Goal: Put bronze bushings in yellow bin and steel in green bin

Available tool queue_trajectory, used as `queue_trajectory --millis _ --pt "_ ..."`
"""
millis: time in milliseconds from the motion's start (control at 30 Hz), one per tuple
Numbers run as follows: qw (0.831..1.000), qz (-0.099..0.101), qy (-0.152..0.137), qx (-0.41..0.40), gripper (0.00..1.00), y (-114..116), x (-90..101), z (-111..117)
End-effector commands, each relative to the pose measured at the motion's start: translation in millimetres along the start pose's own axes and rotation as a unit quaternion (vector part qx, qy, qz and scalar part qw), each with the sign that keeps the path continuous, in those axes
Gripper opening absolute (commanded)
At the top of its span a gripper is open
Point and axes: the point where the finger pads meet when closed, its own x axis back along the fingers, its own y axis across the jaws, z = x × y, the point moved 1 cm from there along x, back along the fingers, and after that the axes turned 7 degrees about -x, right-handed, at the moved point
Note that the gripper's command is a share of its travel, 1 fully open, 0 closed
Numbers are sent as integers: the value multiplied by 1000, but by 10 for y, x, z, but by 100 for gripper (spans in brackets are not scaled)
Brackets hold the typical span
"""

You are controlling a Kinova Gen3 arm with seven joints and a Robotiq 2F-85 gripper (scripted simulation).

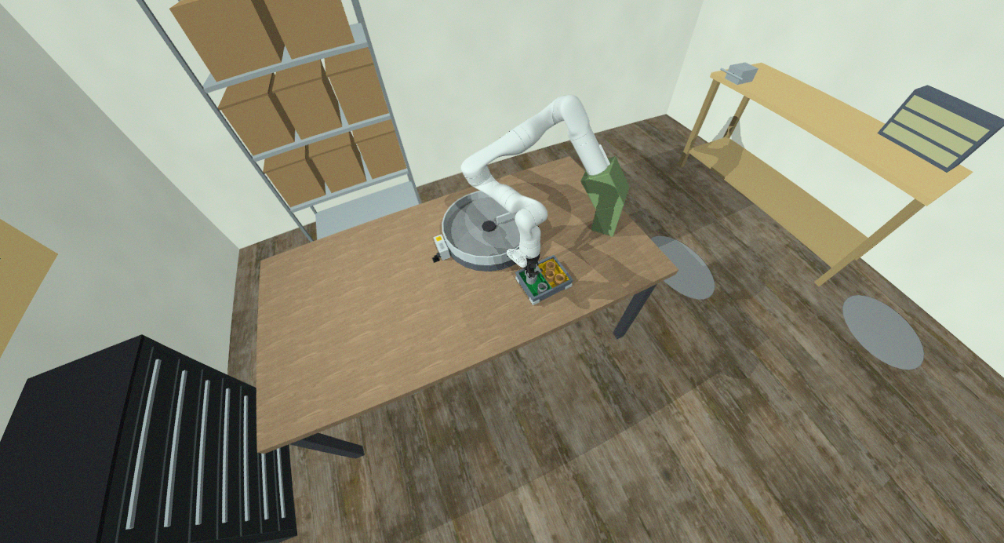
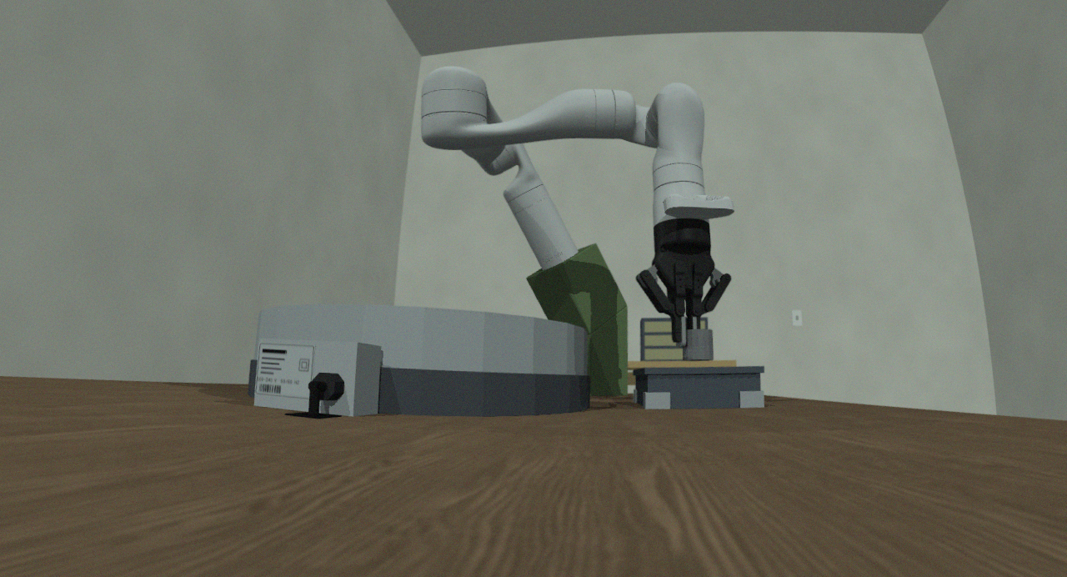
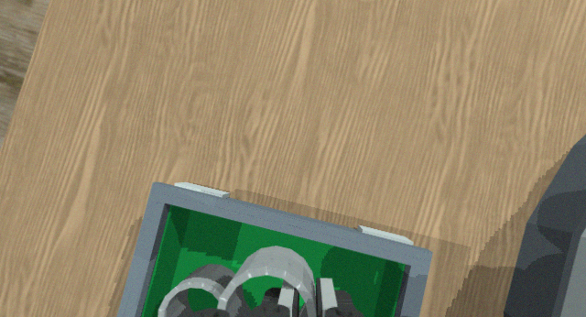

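Note:
My gripper (image 1: 532, 270) (image 2: 688, 334) (image 3: 307, 300) is shut on the wall of a steel bushing (image 2: 699, 344) (image 3: 275, 258), one finger inside it. The bushing is upright over the green bin (image 1: 532, 287) (image 3: 275, 231), its lower end close to rim height in the exterior view. Another steel bushing (image 1: 542, 287) (image 3: 215, 272) stands in the green bin. Several bronze bushings (image 1: 559, 278) stand in the yellow bin (image 1: 561, 269). The bin floor under the gripper is partly hidden. No bushing shows on the visible part of the turntable (image 1: 463, 224) (image 2: 448, 342).
Both bins share one grey-rimmed tray near the table's (image 1: 365, 315) front edge. The turntable's raised wall stands close behind it. A small control box (image 1: 441, 246) (image 2: 320, 361) sits beside the turntable. The arm's green pedestal (image 1: 607, 199) (image 2: 608, 334) stands behind the tray, to the right in the top view.

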Motion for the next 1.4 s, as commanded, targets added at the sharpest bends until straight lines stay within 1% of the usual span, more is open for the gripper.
queue_trajectory --millis 0,233,667,933,1100,1367 --pt "1000 0 -4 -1 0 -1 -37 -24" --pt "1000 0 -4 -1 0 -1 -37 -24" --pt "1000 0 -4 -1 0 -2 -157 -27" --pt "1000 0 -4 -1 0 -2 -157 -27" --pt "1000 0 -4 -1 0 -2 -217 -27" --pt "1000 0 -4 -1 0 -2 -253 -27"
